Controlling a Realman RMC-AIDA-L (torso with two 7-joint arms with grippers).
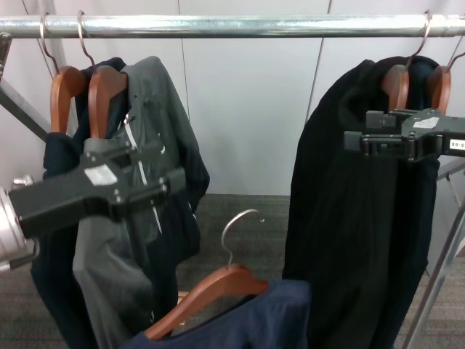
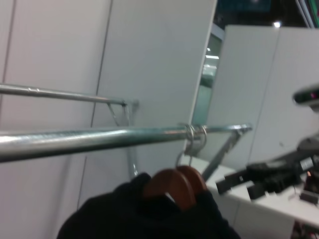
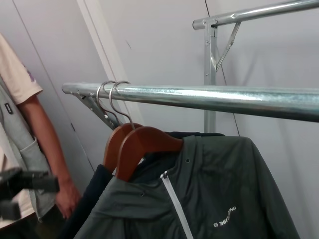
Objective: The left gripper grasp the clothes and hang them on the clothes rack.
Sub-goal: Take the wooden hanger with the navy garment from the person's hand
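Your left tool (image 1: pixel 171 185) hovers low on the left before the grey jacket (image 1: pixel 149 138), jaws apart, holding nothing. The clothes (image 1: pixel 247 320) sit low at centre, hook free, well below the clothes rack (image 1: pixel 240 26). Your right tool (image 1: pixel 356 142) is parked by the black coat (image 1: pixel 349 240); its jaws are apart.
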